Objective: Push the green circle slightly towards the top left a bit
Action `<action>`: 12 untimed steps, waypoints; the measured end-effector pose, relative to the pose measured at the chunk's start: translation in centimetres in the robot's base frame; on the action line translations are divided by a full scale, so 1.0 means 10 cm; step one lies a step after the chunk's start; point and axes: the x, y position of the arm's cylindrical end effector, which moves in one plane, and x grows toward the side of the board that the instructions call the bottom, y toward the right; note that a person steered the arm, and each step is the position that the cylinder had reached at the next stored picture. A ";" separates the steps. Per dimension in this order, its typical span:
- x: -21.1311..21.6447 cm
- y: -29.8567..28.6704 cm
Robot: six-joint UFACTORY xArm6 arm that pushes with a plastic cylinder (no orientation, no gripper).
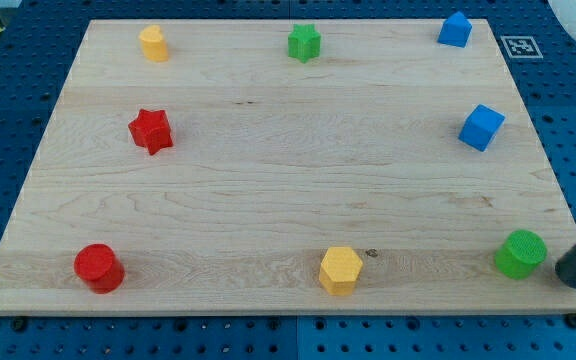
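Note:
The green circle (520, 253) stands near the board's bottom right corner. My tip (572, 276) is the lower end of a dark rod that enters from the view's right edge. It sits just right of and slightly below the green circle, a small gap apart, near the board's right edge.
On the wooden board (288, 200): a yellow hexagon (340, 269) at bottom centre, a red circle (99, 267) at bottom left, a red star (151, 130) at left, a yellow block (153, 43) at top left, a green star (304, 42) at top centre, and two blue blocks (455, 29) (481, 127) at right.

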 end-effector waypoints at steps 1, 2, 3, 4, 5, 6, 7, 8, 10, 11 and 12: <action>-0.01 -0.15; -0.12 -0.36; -0.12 -0.37; -0.15 -0.40; -0.20 -0.43; -0.20 -0.44; -0.21 -0.49; -0.22 -0.49; -0.23 -0.49; -0.32 -0.48; -0.39 -0.47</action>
